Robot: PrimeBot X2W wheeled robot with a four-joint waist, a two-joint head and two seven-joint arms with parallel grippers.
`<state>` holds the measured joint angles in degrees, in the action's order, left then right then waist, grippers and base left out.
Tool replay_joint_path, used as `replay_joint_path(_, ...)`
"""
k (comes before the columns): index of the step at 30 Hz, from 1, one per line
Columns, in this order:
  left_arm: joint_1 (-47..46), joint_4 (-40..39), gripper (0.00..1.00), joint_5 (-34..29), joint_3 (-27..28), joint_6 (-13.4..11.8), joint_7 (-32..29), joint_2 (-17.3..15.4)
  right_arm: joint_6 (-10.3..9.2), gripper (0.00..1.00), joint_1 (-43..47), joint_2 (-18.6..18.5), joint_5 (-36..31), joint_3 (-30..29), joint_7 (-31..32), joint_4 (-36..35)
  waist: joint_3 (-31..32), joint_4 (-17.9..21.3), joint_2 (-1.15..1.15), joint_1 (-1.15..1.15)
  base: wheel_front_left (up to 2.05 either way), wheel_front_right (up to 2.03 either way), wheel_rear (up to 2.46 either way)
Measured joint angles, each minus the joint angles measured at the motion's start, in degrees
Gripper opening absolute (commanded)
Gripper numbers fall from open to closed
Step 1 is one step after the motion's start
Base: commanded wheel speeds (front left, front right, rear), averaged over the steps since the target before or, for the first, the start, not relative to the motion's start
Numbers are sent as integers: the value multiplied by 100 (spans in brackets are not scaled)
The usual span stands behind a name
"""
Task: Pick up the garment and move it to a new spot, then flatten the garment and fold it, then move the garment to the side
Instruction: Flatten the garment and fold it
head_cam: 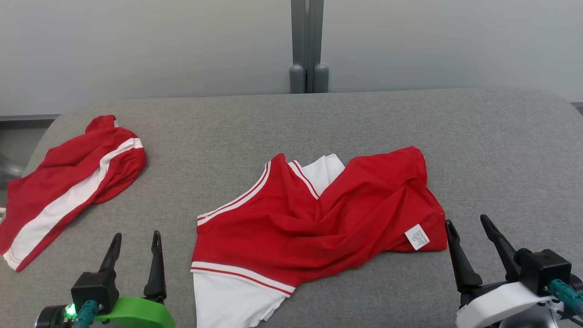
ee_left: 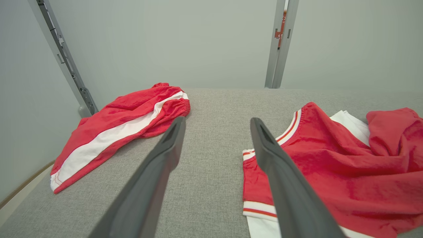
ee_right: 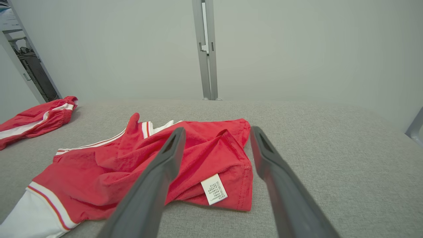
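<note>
Head view: the garment (head_cam: 314,218) lies crumpled mid-table (head_cam: 364,118), with shorts (head_cam: 68,191) well apart on its left. The left gripper (head_cam: 136,236) and right gripper (head_cam: 466,221) hover near the front edge, both spread wide and holding nothing. Left wrist view: the fingers frame bare table, and the garment's striped hem is just to their right. Right wrist view: the label (ee_right: 214,189) shows between the fingers, on the garment's near corner. To lift it well, I'd pinch 2 edges, 1 per gripper, at the hem and the label corner, so it hangs open rather than bunched.
</note>
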<state>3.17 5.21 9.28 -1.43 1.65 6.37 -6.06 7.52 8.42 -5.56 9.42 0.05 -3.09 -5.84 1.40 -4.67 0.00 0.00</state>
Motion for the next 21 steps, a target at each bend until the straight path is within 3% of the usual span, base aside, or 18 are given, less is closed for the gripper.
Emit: replay_joint_path(21,81,305,100,123,-233,40,0,0,0,100,-67,-51,4,21,80,215,-21,-24,0,0,0,0,0)
